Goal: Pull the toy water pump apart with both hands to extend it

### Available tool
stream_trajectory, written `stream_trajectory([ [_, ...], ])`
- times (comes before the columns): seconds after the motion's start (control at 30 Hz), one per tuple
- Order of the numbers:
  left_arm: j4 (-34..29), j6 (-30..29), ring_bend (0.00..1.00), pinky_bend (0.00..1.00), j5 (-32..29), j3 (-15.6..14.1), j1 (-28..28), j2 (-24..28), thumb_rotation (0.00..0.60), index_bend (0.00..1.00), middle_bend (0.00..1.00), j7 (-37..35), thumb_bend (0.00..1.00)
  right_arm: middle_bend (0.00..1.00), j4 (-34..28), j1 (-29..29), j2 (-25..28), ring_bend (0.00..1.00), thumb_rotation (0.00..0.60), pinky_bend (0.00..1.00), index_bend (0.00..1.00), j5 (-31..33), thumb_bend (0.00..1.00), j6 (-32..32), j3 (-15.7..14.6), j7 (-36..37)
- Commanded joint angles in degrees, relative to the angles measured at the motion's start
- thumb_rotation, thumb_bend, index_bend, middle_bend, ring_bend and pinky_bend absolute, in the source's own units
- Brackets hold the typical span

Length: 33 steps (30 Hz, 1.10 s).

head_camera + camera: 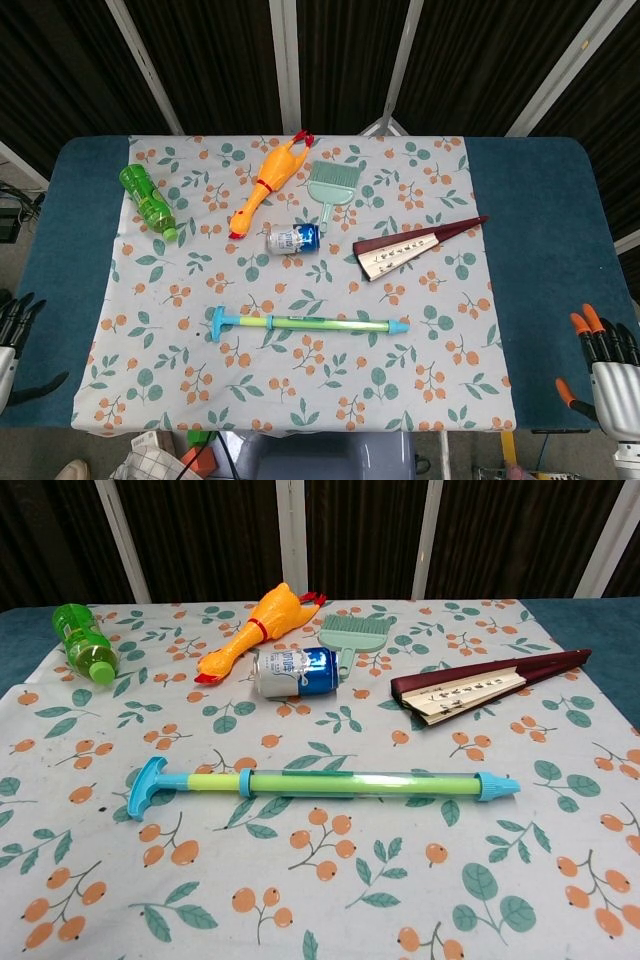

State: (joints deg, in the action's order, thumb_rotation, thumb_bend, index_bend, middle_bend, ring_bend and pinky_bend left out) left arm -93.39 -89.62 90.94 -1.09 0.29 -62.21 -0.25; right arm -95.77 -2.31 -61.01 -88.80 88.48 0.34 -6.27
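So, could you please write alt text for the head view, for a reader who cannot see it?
A toy water pump lies untouched on a floral cloth, both robot hands open at the table's near corners, left hand, right hand. Beyond it lie a bottle, rubber chicken, brush, can and fan.

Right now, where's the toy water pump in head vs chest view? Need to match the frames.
Head view: toy water pump lies lengthwise on the floral cloth, below centre, T-handle to the left, untouched.
Chest view: toy water pump runs across the middle of the picture, T-handle left, nozzle tip right.
Shared landmark: the blue and silver can, lying on its side just beyond the pump in both views.
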Motion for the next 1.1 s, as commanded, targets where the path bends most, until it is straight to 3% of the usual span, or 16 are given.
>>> stream_trajectory([
  [0.03,-0.04,0.32,0.00,0.00,-0.25,0.04,-0.13,0.06,0.600,0.00,0.00,0.04,0.14,0.00,0.00,0.00,-0.03,0.00,0.600,0.00,0.00,-0.02,0.31,0.03,0.00,-0.03],
  [0.27,-0.67,1.44,0.00,0.00,-0.17,-0.11,-0.71,0.04,0.600,0.01,0.00,2.27,0.14,0.00,0.16,-0.01,0.27,0.00,0.600,0.00,0.00,0.56,0.31,-0.24,0.11,0.99],
  [0.57,-2.20,4.48,0.00,0.00,1.61,0.34,-3.61,0.24,0.600,0.15,0.02,7.56,0.16,0.00,0.31,-0.02,0.17,0.00,0.600,0.00,0.00,0.35,0.31,-0.18,0.04,0.81],
  [0.73,-7.49,10.11,0.00,0.02,1.30,1.75,-7.82,-1.30,0.600,0.25,0.09,14.71,0.24,0.00,0.35,0.04,0.23,0.00,0.600,0.00,0.00,0.27,0.31,-0.26,0.02,1.03],
  [0.9,-13.87,17.00,0.00,0.02,-3.83,4.25,-12.45,-5.53,0.600,0.30,0.11,24.76,0.27,0.00,0.36,0.03,0.40,0.00,0.600,0.00,0.00,0.16,0.31,-0.27,-0.07,1.52],
  [1.1,-16.61,21.41,0.00,0.02,-10.86,6.75,-17.04,-12.67,0.600,0.35,0.13,37.43,0.29,0.00,0.22,0.10,0.54,0.00,0.600,0.00,0.00,0.40,0.31,-0.57,-0.07,2.02],
])
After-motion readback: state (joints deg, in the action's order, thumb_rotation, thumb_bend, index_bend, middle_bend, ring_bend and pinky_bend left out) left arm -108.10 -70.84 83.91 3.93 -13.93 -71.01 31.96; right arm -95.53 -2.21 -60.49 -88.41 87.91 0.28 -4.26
